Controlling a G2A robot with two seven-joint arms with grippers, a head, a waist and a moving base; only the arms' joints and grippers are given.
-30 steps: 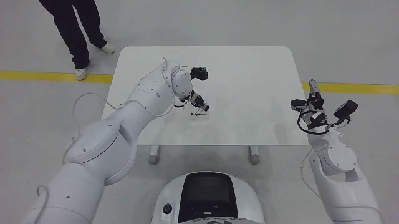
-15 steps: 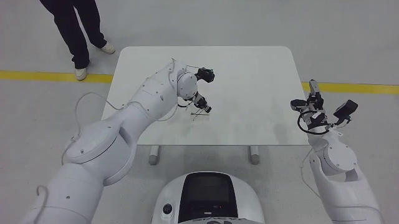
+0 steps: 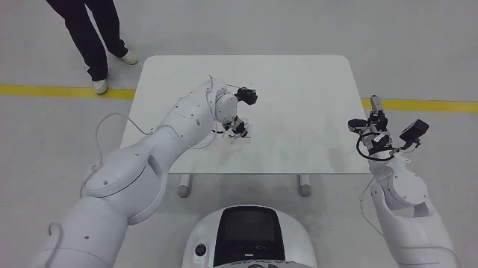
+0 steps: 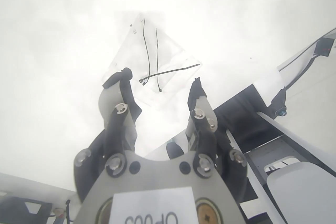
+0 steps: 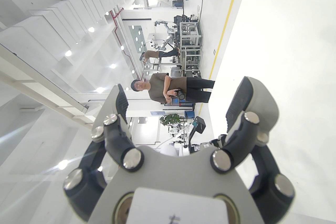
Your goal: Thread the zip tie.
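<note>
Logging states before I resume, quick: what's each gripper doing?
Left gripper: open, empty, over thin black zip ties on the white table.
Right gripper: open, empty.

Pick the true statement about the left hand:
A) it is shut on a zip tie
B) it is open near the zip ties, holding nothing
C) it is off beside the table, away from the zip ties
B: the left hand stands open with nothing in it, and the zip ties lie loose just beyond its tips.
</note>
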